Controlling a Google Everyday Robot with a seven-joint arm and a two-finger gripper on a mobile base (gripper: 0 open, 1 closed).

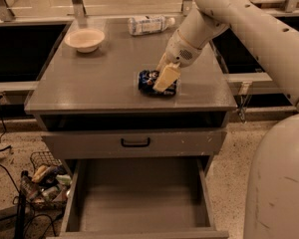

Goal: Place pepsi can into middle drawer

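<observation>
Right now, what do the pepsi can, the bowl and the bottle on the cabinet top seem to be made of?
The pepsi can, at the gripper on the cabinet top, looks like thin metal with glossy dark-blue print. The bowl is pale and smooth, ceramic or plastic; I cannot tell. The bottle seems clear plastic: see-through, white label.
</observation>
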